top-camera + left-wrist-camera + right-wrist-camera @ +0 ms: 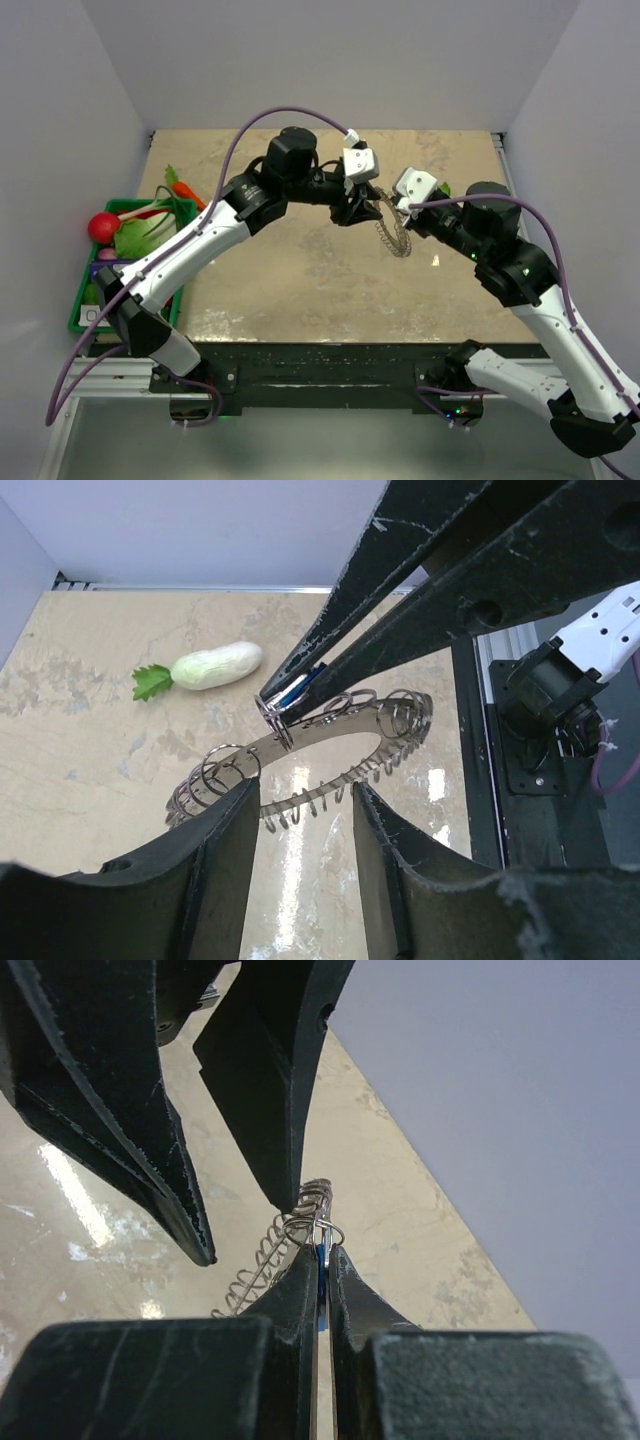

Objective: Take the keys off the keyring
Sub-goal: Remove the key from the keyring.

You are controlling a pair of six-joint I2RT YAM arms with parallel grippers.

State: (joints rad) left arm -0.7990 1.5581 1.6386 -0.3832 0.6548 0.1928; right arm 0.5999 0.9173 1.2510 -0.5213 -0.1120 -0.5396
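Note:
The keyring (352, 712) is a wide grey coil loop hanging above the table, also seen from above (393, 236). A small ring links it to the key (297, 690) with the blue head. My right gripper (323, 1251) is shut on that blue head (321, 1257), and its long dark fingers (420, 600) reach in from the upper right of the left wrist view. My left gripper (305, 790) is open, a fingertip on either side of the loop's near arc, pinching nothing. From above, the left gripper (353, 208) and right gripper (392, 207) meet at mid table.
A white radish with green leaves (215, 666) lies on the beige table beyond the loop. A green basket (82, 312) of toy vegetables stands at the left edge, with a red ball-shaped one (102, 227). The table's right edge (478, 710) and white walls are close.

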